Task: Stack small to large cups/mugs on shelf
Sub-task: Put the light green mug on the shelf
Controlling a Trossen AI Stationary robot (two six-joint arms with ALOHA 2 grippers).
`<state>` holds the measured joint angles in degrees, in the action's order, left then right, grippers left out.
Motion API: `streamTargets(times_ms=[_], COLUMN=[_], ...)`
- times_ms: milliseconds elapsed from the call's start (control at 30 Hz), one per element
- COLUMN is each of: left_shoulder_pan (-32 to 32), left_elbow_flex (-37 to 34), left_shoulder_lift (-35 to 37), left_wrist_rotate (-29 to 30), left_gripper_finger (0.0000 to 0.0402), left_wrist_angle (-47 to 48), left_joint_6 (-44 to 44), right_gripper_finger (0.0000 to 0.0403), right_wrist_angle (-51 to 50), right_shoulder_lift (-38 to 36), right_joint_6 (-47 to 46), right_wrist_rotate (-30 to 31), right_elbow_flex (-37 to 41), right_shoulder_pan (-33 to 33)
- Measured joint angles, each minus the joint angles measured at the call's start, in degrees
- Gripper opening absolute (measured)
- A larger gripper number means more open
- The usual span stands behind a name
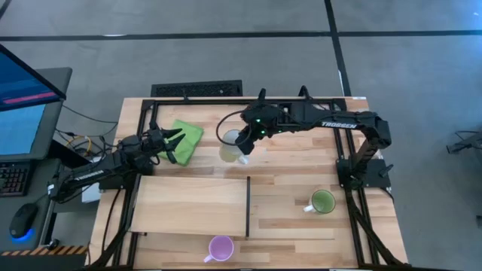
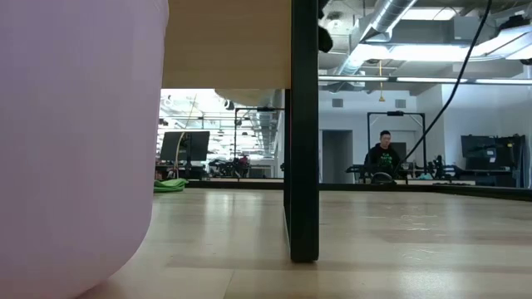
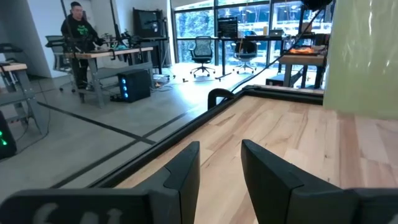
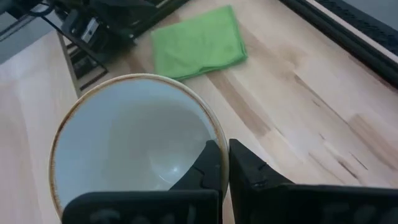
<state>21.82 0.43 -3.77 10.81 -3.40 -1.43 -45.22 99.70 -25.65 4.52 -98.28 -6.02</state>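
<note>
Room: grey floor around the rig in the high view, crossed by dark seams. The low view looks into an open hall with exposed ceiling ducts and strip lights; a person (image 2: 384, 154) stands at a far desk. The left wrist view shows large windows, office chairs and the same person (image 3: 78, 28) standing at a workbench.

Surface: butcher-block tabletop (image 1: 301, 162), pale planks in a dark metal frame. On its near-left part lies the shelf (image 1: 192, 205), a lighter plywood board with a thin dark strip along its right short edge.

Right arm (image 1: 339, 124) reaches from the right side toward the table's centre back. The right gripper (image 4: 225, 163) has its fingers clamped on the rim of the white mug (image 4: 134, 134), one finger inside and one outside; the mug is above the bare tabletop, behind the shelf, near the green cloth (image 1: 187, 139).

Left arm (image 1: 98, 173) is at the left edge. The left gripper (image 3: 221, 165) sits beside the cloth, fingers slightly apart, holding nothing.

Green mug (image 1: 323, 202): upright on the tabletop, right of the shelf, well apart from it.

Purple mug (image 1: 221, 248): upright at the front edge, just off the shelf's front side; it fills the left of the low view.
</note>
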Motion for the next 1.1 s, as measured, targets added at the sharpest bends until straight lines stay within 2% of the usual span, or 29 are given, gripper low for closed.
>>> streamTargets(times_ms=[167,467,700,1100], left_shoulder_pan=[0.0,0.0,0.0,0.0], left_elbow_flex=[0.0,0.0,0.0,0.0], left_shoulder_lift=[0.0,0.0,0.0,-0.7], left_wrist_rotate=[0.0,0.0,0.0,0.0], left_gripper_finger=[0.0110,0.0110,0.0110,0.0110], left_wrist_angle=[0.0,0.0,0.0,0.0], left_joint_6=[0.0,0.0,0.0,0.0], right_gripper_finger=[0.0020,0.0020,0.0020,0.0019], right_wrist_angle=[1.8,1.0,-6.5,-12.4], right_shoulder_lift=[4.5,16.7,24.5,22.7], right_joint_6=[0.1,3.7,3.6,-0.5], right_wrist_rotate=[-1.4,-1.5,-1.5,-0.3], right_elbow_flex=[-2.4,-15.1,-24.1,-25.6], right_shoulder_pan=[-0.1,-0.1,-0.5,0.5])
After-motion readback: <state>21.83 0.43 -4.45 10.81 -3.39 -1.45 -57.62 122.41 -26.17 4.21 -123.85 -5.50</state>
